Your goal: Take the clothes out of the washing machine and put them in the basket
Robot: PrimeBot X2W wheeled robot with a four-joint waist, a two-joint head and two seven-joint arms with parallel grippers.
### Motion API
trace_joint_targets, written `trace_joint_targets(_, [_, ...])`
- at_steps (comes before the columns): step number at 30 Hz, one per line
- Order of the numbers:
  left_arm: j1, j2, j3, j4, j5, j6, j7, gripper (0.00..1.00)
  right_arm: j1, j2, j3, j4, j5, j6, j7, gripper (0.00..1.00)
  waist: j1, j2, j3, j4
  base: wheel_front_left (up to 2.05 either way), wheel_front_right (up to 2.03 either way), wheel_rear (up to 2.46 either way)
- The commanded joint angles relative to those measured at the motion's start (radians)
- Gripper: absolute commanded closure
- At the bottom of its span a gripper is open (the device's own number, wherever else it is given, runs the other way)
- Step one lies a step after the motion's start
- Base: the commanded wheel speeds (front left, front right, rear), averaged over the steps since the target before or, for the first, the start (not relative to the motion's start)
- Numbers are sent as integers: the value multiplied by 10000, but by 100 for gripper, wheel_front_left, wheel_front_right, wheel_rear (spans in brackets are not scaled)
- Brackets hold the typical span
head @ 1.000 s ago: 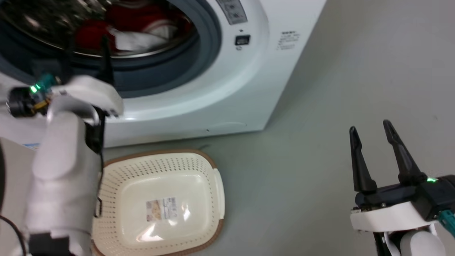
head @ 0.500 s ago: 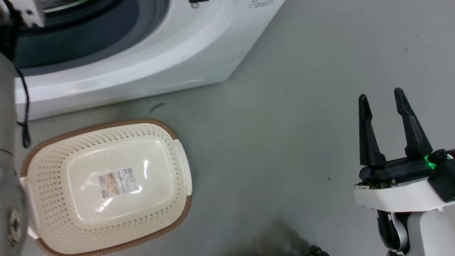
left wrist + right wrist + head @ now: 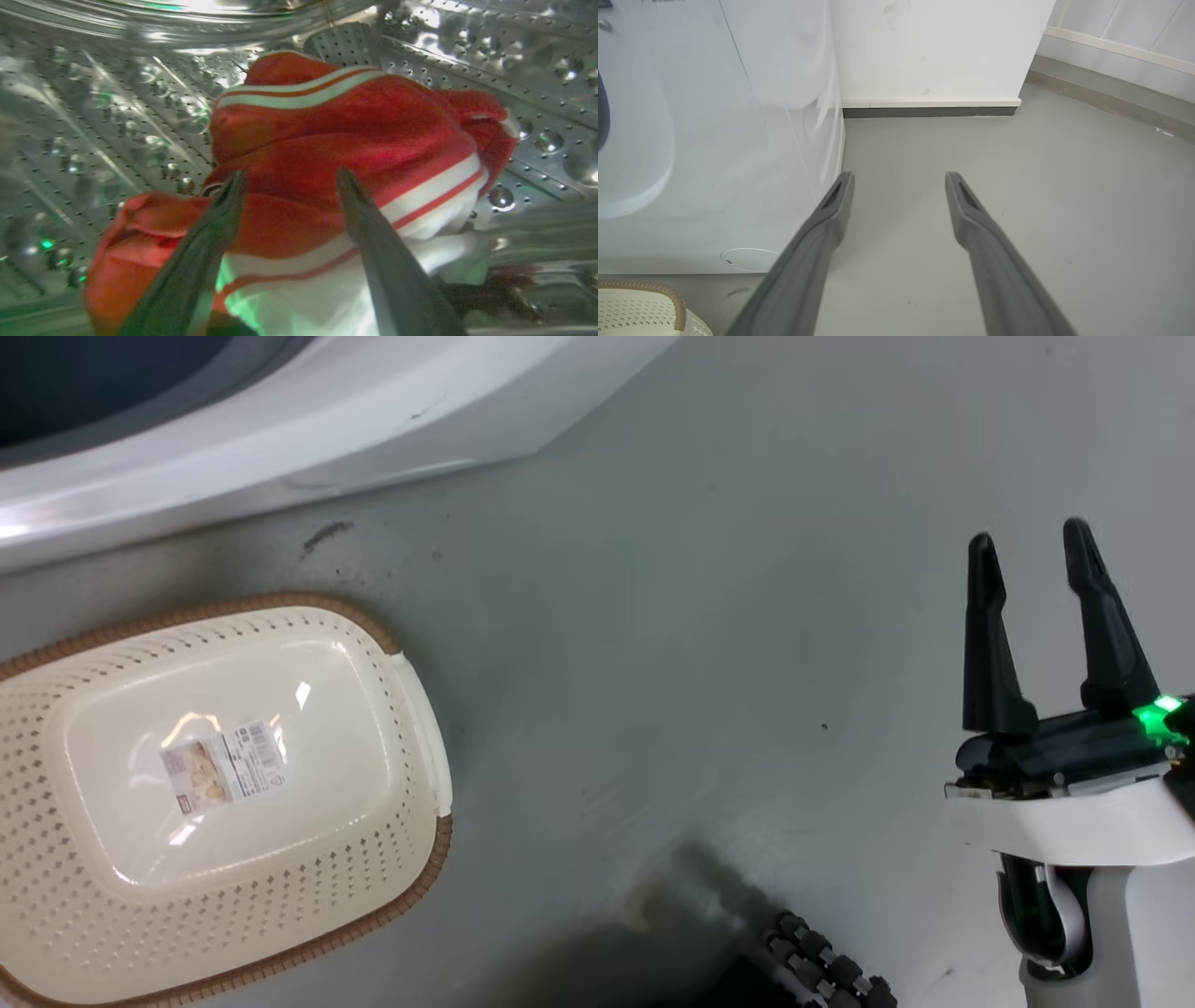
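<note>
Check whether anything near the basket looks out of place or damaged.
Only a small dark scuff on the floor between the washing machine and the basket; the basket sits upright, intact, nothing spilled.

No word, brand or number can be made out with certainty. A paper label (image 3: 222, 767) lies on the floor of the basket (image 3: 397, 845); in the head view it carries a pale picture patch and blocks of fine dark print, all too small and blurred to read. On the white front of the washing machine (image 3: 738, 140), a line of small dark print (image 3: 658, 1) is cut by the top edge of the right wrist view and is likewise illegible.
</note>
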Motion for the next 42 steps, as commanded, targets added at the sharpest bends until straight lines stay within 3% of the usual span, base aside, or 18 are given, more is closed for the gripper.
trace_joint_targets(1, [26, 27, -43, 107, 81, 70, 78, 0, -205, 29, 16, -16, 51, -7, -25, 0, -1, 0, 238, 0, 0, 0, 0])
trace_joint_targets(14, [-151, -17, -432, 561, 102, 198, 252, 0, -337, 25, 2, -37, 193, -7, -25, 0, -1, 0, 517, -38, 0, 0, 0])
trace_joint_targets(15, [-154, -10, -471, 587, 110, 180, 240, 13, -345, 25, -3, -34, 188, -7, -25, 0, -1, 0, 511, -35, 0, 0, 0])
trace_joint_targets(16, [-156, -4, -510, 595, 114, 162, 206, 80, -347, 25, -12, -35, 176, -7, -25, 0, -1, 0, 504, -26, 0, 0, 0])
trace_joint_targets(17, [-175, 6, -528, 587, 103, 152, 147, 100, -349, 25, -17, -36, 159, -7, -25, 0, -1, 0, 496, -17, 0, 0, 0])
trace_joint_targets(28, [52, -133, -676, 556, -164, 9, -1070, 100, -321, 23, -84, -18, -80, -7, -25, 0, -1, 0, 4, 197, 0, 0, 0])
trace_joint_targets(42, [2074, -1237, -621, 844, -1004, -219, -3712, 100, 182, 19, -281, 358, -869, -7, -25, 0, -1, 0, -2066, 1264, 0, 0, 0])
